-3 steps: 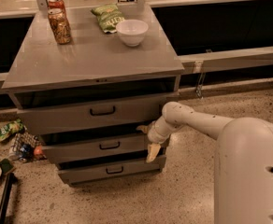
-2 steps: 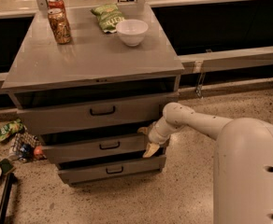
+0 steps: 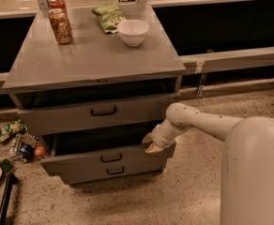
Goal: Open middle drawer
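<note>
A grey cabinet (image 3: 95,62) with three drawers. The middle drawer (image 3: 76,162), second from the cabinet's top, stands partly out, its dark tray showing. The gripper (image 3: 150,143) rests at the cabinet's right side, against that drawer's upper front edge; whether the pincer is apart or clamped, I cannot tell. The drawer looks rigid and weighty (probably on runners); its small black handle (image 3: 111,157) seems the surest hold.

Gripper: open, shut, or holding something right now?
Gripper: at the right end of the middle drawer's front edge; open or shut cannot be told.
</note>
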You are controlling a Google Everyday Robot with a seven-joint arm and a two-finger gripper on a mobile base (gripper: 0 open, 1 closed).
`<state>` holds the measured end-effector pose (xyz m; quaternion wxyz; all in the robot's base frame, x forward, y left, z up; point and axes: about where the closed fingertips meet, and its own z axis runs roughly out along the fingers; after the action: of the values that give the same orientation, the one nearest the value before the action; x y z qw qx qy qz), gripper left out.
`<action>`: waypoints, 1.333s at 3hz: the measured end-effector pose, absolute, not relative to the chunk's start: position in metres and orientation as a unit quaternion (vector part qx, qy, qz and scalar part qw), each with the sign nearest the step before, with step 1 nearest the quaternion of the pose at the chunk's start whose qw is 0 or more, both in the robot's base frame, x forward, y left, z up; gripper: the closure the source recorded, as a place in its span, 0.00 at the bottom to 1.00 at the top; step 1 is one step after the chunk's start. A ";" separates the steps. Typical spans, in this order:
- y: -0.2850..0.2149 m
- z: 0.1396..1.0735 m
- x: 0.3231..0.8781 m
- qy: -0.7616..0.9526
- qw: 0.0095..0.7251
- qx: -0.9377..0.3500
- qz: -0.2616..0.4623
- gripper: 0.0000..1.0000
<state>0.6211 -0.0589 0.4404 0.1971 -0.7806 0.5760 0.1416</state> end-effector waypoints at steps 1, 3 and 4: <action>-0.077 0.456 0.580 0.587 0.149 -0.779 0.163 1.00; -0.089 0.485 0.580 0.612 0.155 -0.765 0.125 0.53; -0.094 0.510 0.598 0.626 0.175 -0.756 0.080 0.65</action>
<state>0.5977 -0.0938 0.5102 0.1748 -0.7559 0.6259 0.0801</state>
